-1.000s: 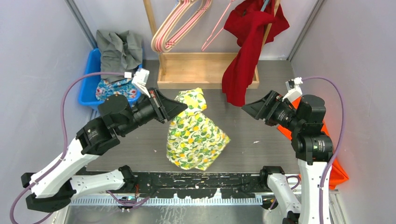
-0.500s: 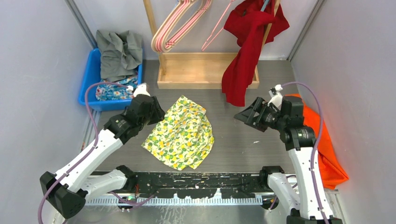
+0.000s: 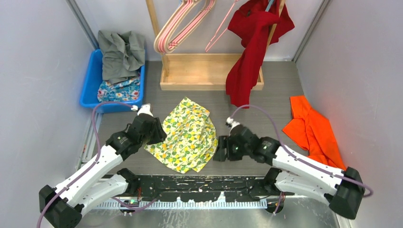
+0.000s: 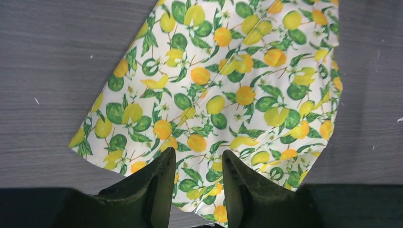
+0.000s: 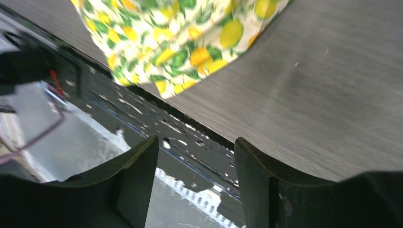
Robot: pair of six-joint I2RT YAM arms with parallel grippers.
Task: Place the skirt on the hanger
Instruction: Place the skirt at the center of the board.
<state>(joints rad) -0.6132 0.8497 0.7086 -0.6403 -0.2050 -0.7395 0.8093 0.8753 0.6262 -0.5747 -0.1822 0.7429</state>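
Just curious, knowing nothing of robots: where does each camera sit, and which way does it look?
Top external: above, behind the bases, looking down on the table; left arm and right arm show.
Left wrist: on the left arm, looking down past the left gripper at the skirt.
Right wrist: on the right arm, facing the table's near edge past the right gripper.
Shared: all three show the skirt.

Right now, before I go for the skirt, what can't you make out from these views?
- Top view: hooks of the pink hangers, cut off by the upper edge.
- Top view: opening of the left claw, lost against its own dark body.
- Left wrist: near hem of the skirt, behind the fingers; far part off-frame.
- Right wrist: motion-blurred; only a skirt corner shows.
- Waistband: not identifiable anywhere.
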